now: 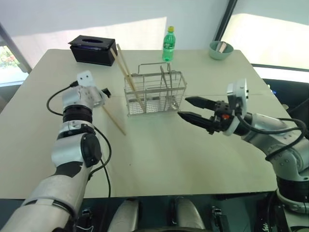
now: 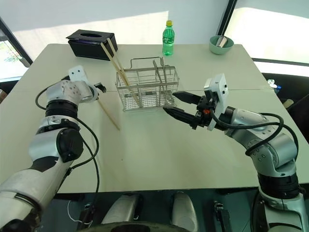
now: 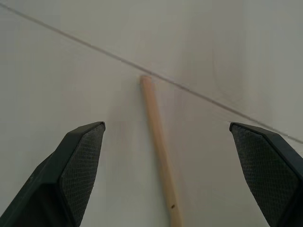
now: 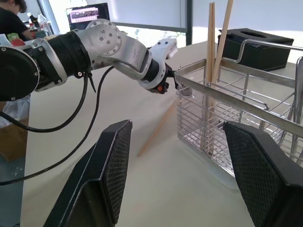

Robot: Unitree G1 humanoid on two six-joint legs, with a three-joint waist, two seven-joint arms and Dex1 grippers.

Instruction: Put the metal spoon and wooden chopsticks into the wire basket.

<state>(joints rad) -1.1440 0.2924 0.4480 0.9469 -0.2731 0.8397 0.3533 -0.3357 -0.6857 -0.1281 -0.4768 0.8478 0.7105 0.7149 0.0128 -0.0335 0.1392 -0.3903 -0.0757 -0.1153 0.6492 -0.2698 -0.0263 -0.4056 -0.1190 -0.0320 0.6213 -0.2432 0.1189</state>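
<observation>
- One wooden chopstick (image 1: 114,119) lies loose on the desk (image 1: 159,159), just at the left pincer (image 3: 168,142); that pincer is spread wide, empty, angled down, with a finger either side of the stick.
- Its long axis runs from about 11 o'clock to 5 o'clock in the head views, straight up the gap between the left fingers; a pinch across it looks to be the step in hand.
- Left arm is plainly the nearer; the stick lies at 9 o'clock from the wire basket (image 1: 155,92), just beside it.
- Two more wooden chopsticks (image 1: 126,72) already stand slanted in the basket's left compartment, tops leaning to 11 o'clock; a thin metal utensil, probably the metal spoon (image 1: 162,79), stands further right.
- Black box (image 1: 92,50), green bottle (image 1: 168,44) and bowl (image 1: 221,50) sit at 12 o'clock, well apart.
- Right pincer (image 1: 190,108) hangs at the basket's 3 o'clock, part spread, pinching nothing.
- Obstruction, as judged: the basket's left wall stands close to the lift path.
</observation>
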